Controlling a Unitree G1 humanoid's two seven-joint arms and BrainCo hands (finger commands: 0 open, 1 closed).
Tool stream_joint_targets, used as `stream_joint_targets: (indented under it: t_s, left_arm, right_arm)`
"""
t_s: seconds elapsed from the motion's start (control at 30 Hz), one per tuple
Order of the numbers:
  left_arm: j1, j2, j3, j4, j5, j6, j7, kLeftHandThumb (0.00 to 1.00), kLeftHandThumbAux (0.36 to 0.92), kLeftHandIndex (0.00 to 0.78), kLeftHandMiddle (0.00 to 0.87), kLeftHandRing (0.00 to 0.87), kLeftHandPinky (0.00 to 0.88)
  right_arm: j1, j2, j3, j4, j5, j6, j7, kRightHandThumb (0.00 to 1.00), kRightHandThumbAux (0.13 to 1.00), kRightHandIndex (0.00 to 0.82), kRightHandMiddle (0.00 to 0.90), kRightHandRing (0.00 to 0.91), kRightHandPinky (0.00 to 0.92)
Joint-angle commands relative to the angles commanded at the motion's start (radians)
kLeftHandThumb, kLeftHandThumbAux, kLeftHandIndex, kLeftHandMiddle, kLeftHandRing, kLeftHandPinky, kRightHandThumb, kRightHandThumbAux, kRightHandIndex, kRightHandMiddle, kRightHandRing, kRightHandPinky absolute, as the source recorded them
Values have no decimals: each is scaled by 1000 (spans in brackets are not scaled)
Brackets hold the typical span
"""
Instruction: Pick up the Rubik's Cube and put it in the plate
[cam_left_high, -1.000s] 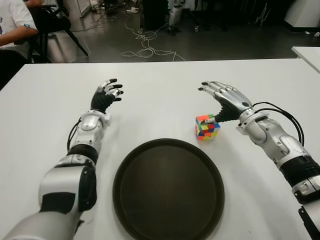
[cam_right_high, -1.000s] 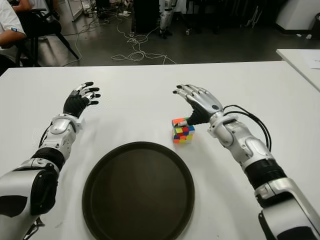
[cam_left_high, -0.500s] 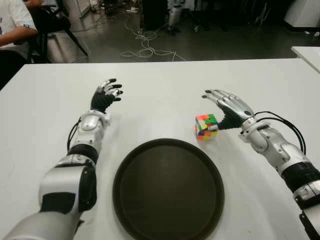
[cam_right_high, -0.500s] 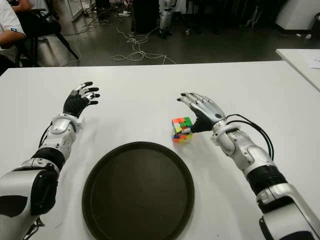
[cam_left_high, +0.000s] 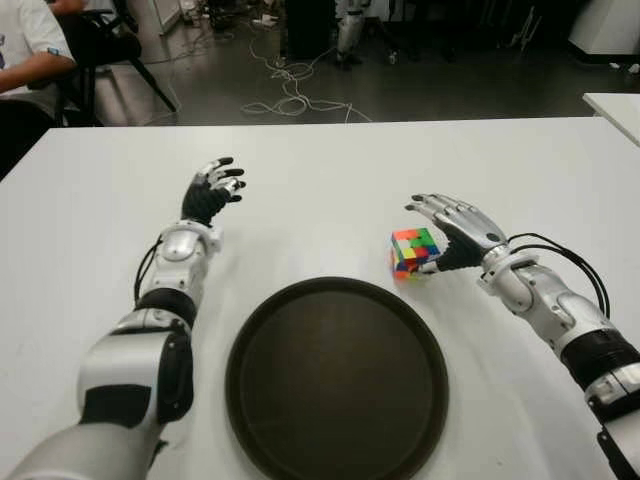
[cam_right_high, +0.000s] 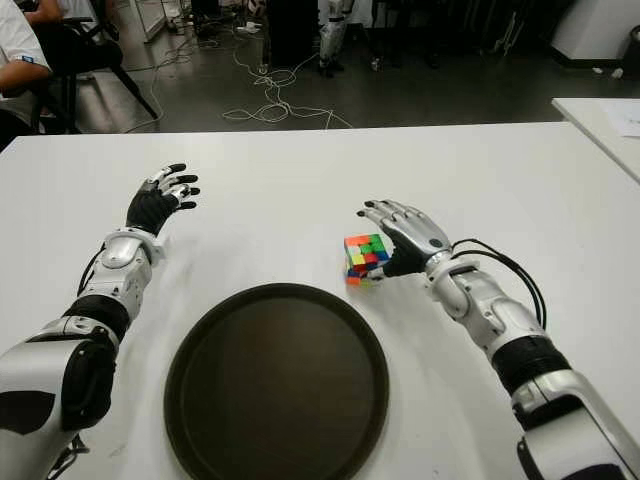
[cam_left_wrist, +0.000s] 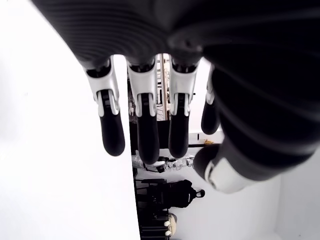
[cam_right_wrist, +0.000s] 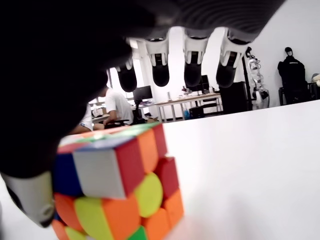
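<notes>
Cube (cam_left_high: 413, 250) sits on table (cam_left_high: 320, 170), just beyond plate (cam_left_high: 336, 375) far-right rim. My right hand (cam_left_high: 455, 232) is immediately right of it, fingers spread, thumb touching, not yet clamped. Left hand (cam_left_high: 212, 192) idle far left, open.

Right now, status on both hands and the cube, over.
Right hand open against the Rubik's Cube, no grasp yet. Cube on table, just beyond plate. Left hand open, idle far-left of plate. Path clear.

One multicoloured Rubik's Cube (cam_left_high: 413, 250). One round dark brown plate (cam_left_high: 337, 375). One white table (cam_left_high: 320, 170). Two metal robot hands: left hand (cam_left_high: 211, 190), right hand (cam_left_high: 455, 228).
</notes>
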Motion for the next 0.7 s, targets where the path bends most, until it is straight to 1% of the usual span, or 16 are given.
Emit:
stream_joint_targets:
  t_s: [0.27,0.4,0.57,0.7]
  left_arm:
    - [0,-1,-1,-1,3,-8,2,521,755,211,288,287,325]
    - [0,-1,-2,-2,5,-11,3,522,755,205,291,289,327]
    - [-1,-2,-3,-1,7,-9,6,516,742,204,288,284,313]
    - [-1,-3,-2,1,7,-5,11,513,737,207,282,282,308]
  right_arm:
    - [-5,12,11,39,-11,-17,-37,0,695,0,0,48,147]
    - [-10,17,16,57,-15,-22,-53,0,694,0,0,48,143]
    - [-16,23,26,82,-23,-27,-82,0,693,0,0,48,157]
    - [-22,27,37,97,-28,-25,-98,0,690,0,0,39,139]
